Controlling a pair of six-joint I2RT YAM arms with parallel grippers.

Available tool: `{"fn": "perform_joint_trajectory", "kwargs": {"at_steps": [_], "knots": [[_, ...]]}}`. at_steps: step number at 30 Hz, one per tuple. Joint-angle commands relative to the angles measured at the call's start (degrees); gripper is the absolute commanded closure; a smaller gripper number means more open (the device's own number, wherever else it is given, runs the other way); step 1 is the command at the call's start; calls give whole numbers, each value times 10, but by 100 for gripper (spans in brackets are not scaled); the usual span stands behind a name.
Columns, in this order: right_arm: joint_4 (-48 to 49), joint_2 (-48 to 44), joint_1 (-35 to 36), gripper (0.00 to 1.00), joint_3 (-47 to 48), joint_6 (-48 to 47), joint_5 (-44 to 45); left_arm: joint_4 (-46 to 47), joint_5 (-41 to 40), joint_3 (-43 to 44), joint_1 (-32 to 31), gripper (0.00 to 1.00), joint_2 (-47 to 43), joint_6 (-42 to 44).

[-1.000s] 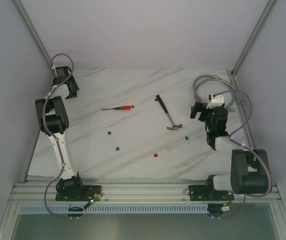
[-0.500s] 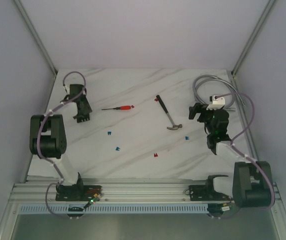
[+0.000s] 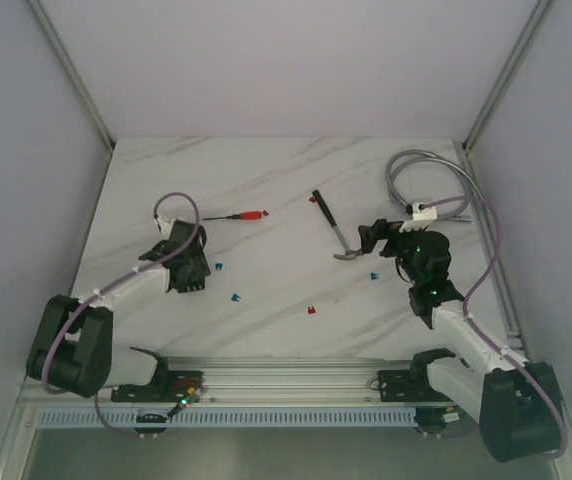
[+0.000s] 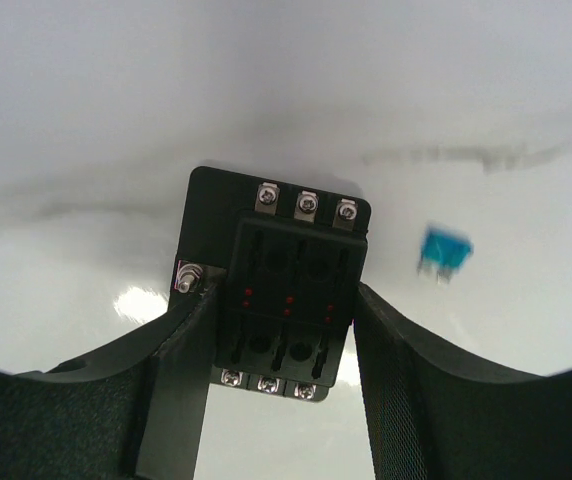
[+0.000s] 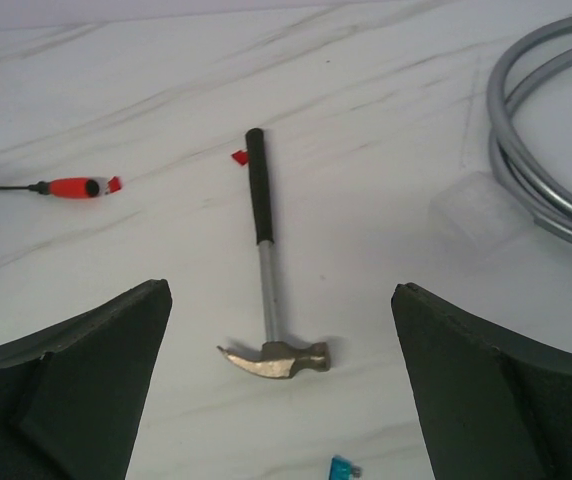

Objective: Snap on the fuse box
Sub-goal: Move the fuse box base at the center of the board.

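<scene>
Left tool point(image 3: 187, 272): clamped on the fuse box point(image 4: 284, 290), one finger on each side.
Fuse box: between the left tool's fingers; a blue fuse point(image 4: 444, 252) lies ahead, to the right.
Right tool point(image 3: 368, 237): fingers wide apart, gripping nothing; claw hammer point(image 5: 266, 262) on the surface point(image 5: 386, 120) ahead.

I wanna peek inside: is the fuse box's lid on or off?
Off. The fuse box shows bare slots and screws, no cover over them.

A black-handled metal claw hammer point(image 3: 332, 230) lies on the white marbled table point(image 3: 266, 165); the right gripper point(image 3: 366, 240) hovers just beside its head, a red-handled screwdriver point(image 3: 241, 215) well left of it.
</scene>
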Motion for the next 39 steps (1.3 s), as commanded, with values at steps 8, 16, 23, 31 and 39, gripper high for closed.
{"fn": "perform_joint_trajectory", "kwargs": {"at_steps": [8,16,23,31,39], "knots": [[-28,-33,60,0,-20,23,26,-45,-23,-41,-203,48,-94,-133],[-43,-31,92,0,-16,30,36,-34,-59,93,-333,43,13,-184],[-45,-13,118,0,-14,43,38,18,-53,178,-377,42,156,-228],[-62,-16,132,0,-22,43,43,33,-53,182,-396,34,199,-265],[-70,-1,139,0,-18,44,43,70,2,168,-403,17,217,-292]]}}
